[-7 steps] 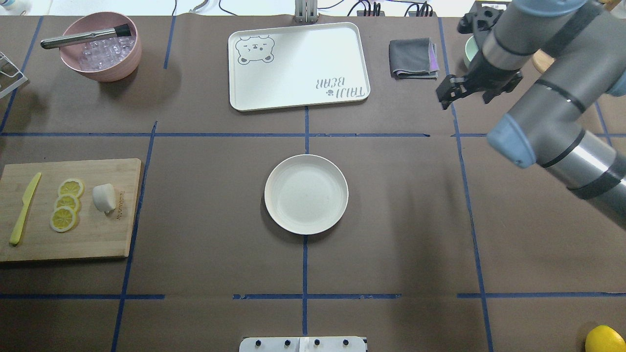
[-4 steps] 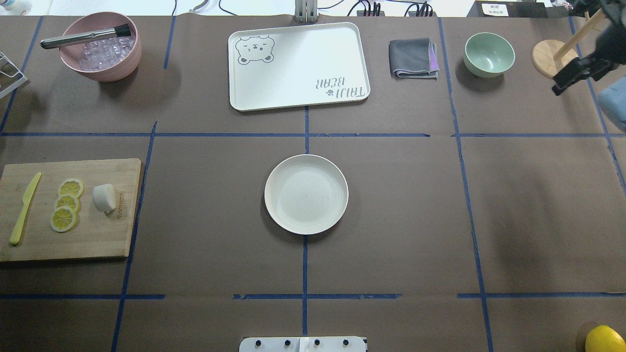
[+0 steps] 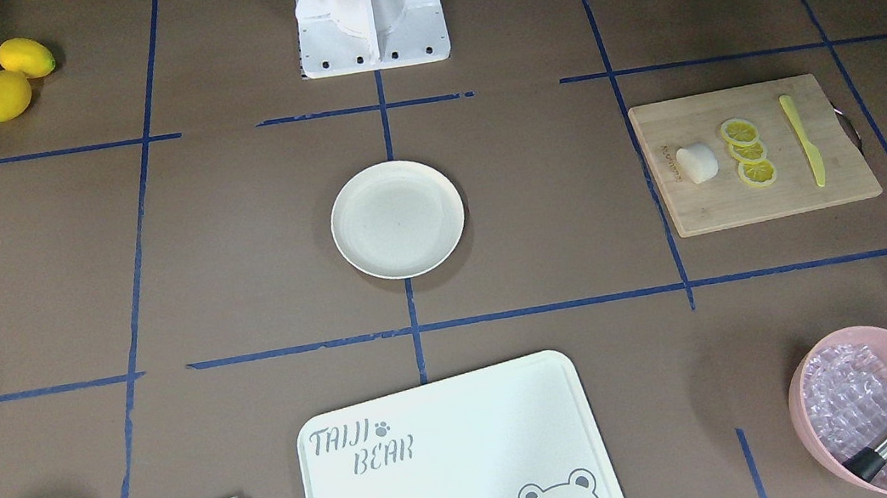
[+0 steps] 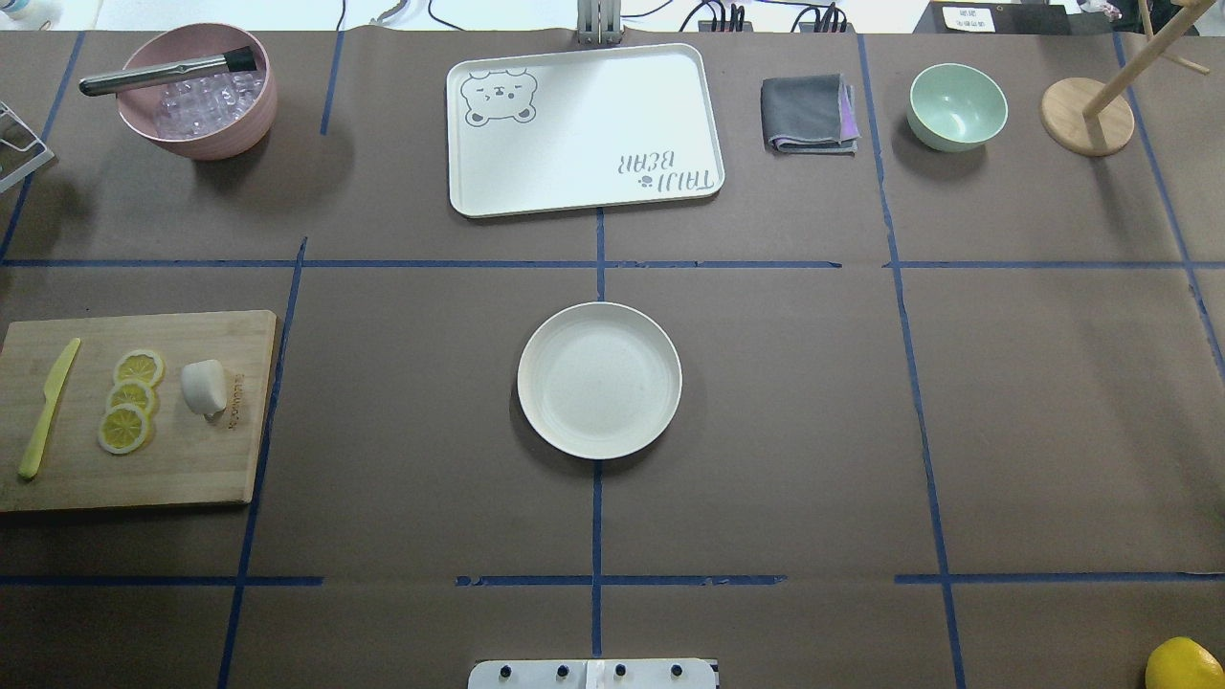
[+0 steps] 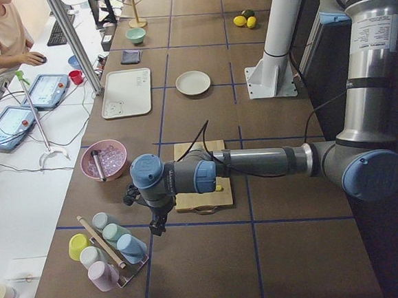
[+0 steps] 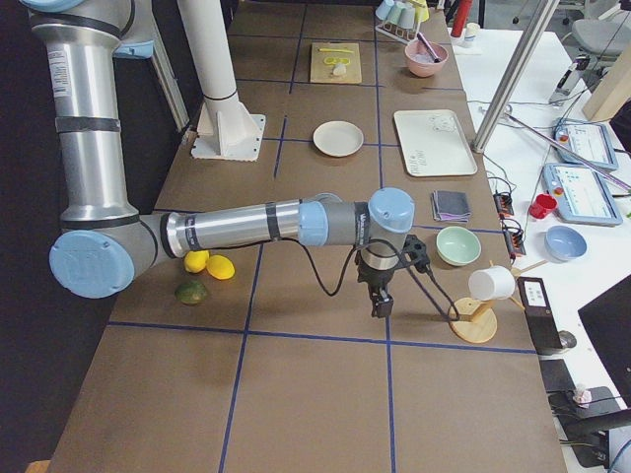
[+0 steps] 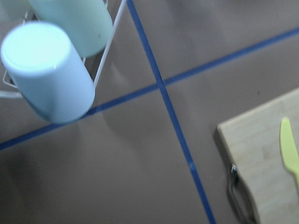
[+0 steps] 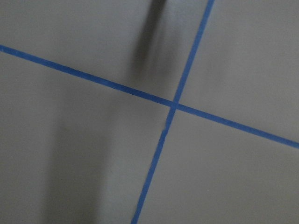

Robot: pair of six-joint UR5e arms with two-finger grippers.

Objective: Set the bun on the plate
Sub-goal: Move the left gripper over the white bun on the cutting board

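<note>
The bun (image 4: 204, 387) (image 3: 697, 163) is a small white lump lying on the wooden cutting board (image 4: 191, 469), beside the lemon slices (image 4: 131, 397). At the table's middle the round cream plate (image 4: 599, 380) (image 3: 397, 219) (image 5: 193, 82) (image 6: 338, 138) holds nothing. My left gripper (image 5: 155, 228) shows only in the exterior left view, hanging past the board's outer end, far from the bun. My right gripper (image 6: 381, 311) shows only in the exterior right view, high over the table near the mug stand. Both are open.
A yellow knife (image 4: 46, 410) lies on the board. Along the far edge stand a pink ice bowl (image 4: 196, 91), the bear-print board (image 4: 584, 129), a grey cloth (image 4: 809, 115), a mint bowl (image 4: 957, 107) and a wooden stand (image 4: 1086, 115). A cup rack (image 5: 107, 249) sits by the left gripper.
The right arm has swung rightward from over the mint bowl and left the overhead view. The bun, the plate and everything else lie where they were.
</note>
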